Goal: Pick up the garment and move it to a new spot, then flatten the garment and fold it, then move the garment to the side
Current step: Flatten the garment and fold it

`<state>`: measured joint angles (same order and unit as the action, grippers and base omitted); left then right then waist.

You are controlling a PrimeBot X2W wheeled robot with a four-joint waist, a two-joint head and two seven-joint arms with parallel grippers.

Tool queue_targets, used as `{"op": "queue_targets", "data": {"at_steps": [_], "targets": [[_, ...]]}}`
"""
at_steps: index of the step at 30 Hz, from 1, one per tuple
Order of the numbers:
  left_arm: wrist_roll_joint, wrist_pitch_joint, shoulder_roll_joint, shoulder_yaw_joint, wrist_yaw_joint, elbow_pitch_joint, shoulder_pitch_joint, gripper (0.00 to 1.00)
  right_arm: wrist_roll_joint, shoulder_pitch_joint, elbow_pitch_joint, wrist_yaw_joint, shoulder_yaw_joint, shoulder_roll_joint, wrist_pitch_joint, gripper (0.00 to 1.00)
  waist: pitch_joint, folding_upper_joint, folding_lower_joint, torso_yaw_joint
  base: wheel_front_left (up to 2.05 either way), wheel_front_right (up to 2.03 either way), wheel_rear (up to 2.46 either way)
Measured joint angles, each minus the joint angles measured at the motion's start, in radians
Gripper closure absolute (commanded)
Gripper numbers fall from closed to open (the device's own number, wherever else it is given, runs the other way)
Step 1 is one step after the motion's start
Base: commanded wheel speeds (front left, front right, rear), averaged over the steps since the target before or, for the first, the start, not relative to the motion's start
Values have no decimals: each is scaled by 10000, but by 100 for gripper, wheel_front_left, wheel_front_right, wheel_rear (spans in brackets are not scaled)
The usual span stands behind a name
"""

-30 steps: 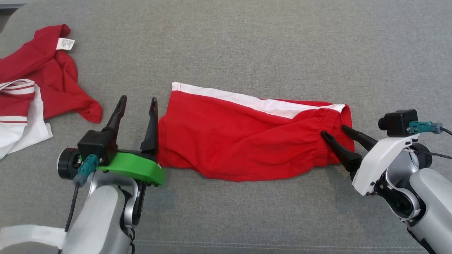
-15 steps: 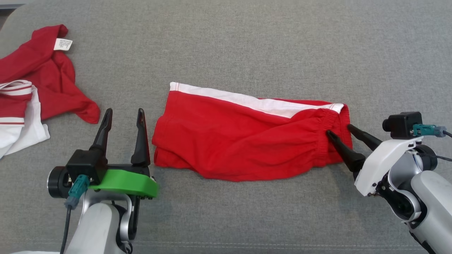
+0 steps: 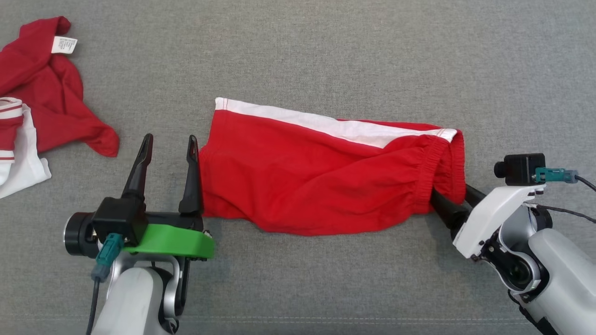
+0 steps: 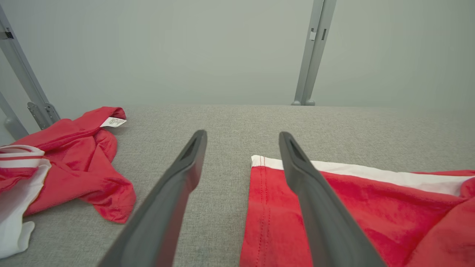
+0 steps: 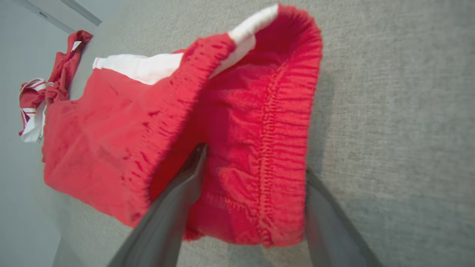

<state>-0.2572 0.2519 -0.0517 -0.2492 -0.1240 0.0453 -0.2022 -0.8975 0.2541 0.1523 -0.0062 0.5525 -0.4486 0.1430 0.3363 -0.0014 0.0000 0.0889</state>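
Red shorts (image 3: 321,179) with a white side stripe lie flat across the middle of the grey cushion, also seen as the shorts (image 4: 345,211) in the left wrist view. My left gripper (image 3: 170,138) is open at their left hem, its right finger (image 4: 315,200) resting along the hem's edge. My right gripper (image 3: 455,201) is open at the elastic waistband (image 5: 274,122). One finger (image 5: 178,200) reaches into the shorts' opening, the other sits outside the band. Cloth hides both tips.
A crumpled red shirt (image 3: 51,97) with a white label lies at the far left, beside a white and red striped garment (image 3: 21,163). Bare grey cushion (image 3: 326,46) stretches behind and in front of the shorts. Metal posts (image 4: 313,52) stand beyond the far edge.
My right gripper has slid forward, so the waistband now covers its fingertips. The left gripper dipped away, then returned to the left hem. The head view has shifted slightly.
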Motion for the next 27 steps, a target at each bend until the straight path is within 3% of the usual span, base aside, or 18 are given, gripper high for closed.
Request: {"op": "queue_targets", "data": {"at_steps": [6, 8, 9, 10, 11, 18, 27], "targets": [[169, 0, 33, -176, 0, -157, 8, 0, -886, 54, 387, 240, -380, 512, -4, 0, 83, 0, 0, 107, 0, 0, 0], [169, 0, 35, -171, 0, -199, 9, 0, -1336, 82, 491, 458, -566, 798, -6, 0, 92, 0, 0, 163, 0, 0, 0], [169, 0, 36, -163, 0, -211, 13, 0, -1680, 87, 516, 527, -683, 961, -6, 64, 90, 0, 0, 192, 0, 0, 0], [169, 0, 38, -159, 0, -219, 19, 0, -1952, 88, 537, 610, -784, 1106, -8, 75, 90, 0, 0, 220, 0, 0, 0], [169, 0, 42, -115, 0, -236, 35, 0, -2224, 90, 545, 732, -871, 1225, -2, 100, 89, 0, 0, 245, 0, 0, 0], [136, 0, 54, 155, 0, -295, 342, 0, -3708, 42, 736, 1030, -1592, 1149, 370, 100, 20, 0, 0, 206, 0, 0, 0], [-384, -4, 61, 247, 0, -558, 424, 0, -5056, -402, 988, 1028, -3108, -602, 1139, 100, -194, 0, 0, -118, 0, 0, 0]]}}
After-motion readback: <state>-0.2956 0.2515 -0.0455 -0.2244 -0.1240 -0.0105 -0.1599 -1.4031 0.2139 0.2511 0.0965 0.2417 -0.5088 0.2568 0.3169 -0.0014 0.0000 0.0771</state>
